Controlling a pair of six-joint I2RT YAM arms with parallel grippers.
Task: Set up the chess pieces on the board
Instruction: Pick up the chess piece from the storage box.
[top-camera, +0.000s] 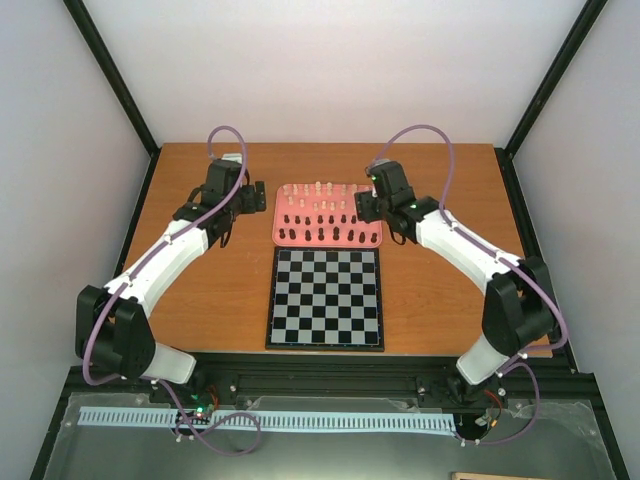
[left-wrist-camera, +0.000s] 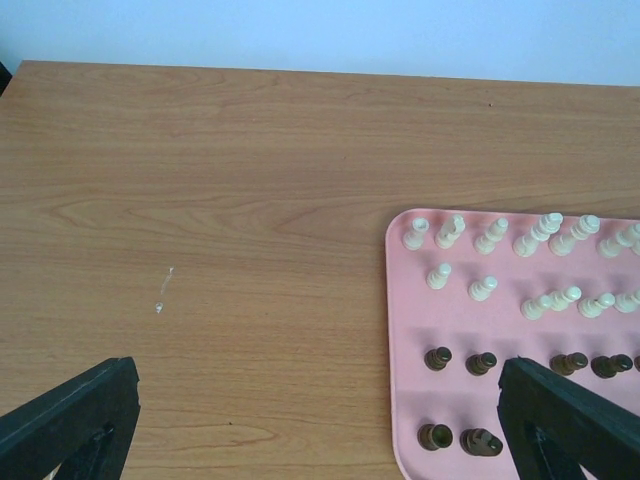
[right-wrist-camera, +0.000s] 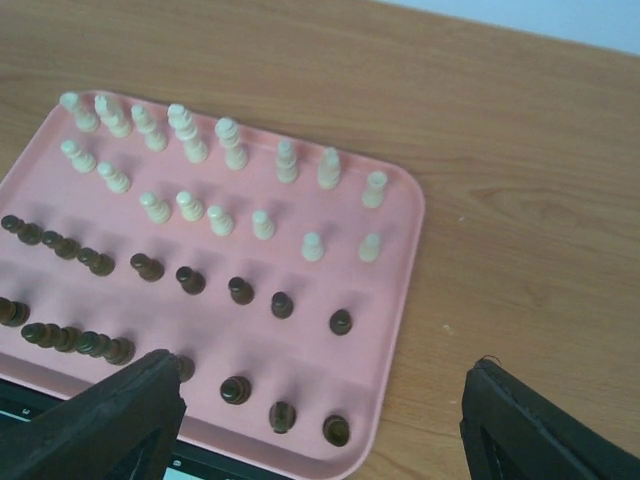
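Observation:
The black-and-white board (top-camera: 325, 297) lies bare at the table's near middle. Just behind it, the pink tray (top-camera: 372, 240) holds all the chess pieces: cream ones (top-camera: 320, 188) in the far rows, dark ones (top-camera: 318, 234) in the near rows. My left gripper (top-camera: 250, 197) hovers open beside the tray's left end; its right finger (left-wrist-camera: 570, 420) overlaps the dark pieces (left-wrist-camera: 437, 357). My right gripper (top-camera: 366, 206) hangs open over the tray's right end, its jaws wide above the nearest dark pieces (right-wrist-camera: 282, 304) and holding nothing. Cream pieces (right-wrist-camera: 233, 143) stand beyond them.
Bare wooden table (left-wrist-camera: 200, 200) spreads to the left of the tray (left-wrist-camera: 400, 300) and to the right of it (right-wrist-camera: 520, 220). Black frame posts (top-camera: 115, 80) and pale walls enclose the table. The board's dark border (right-wrist-camera: 215, 468) shows just below the tray's near rim.

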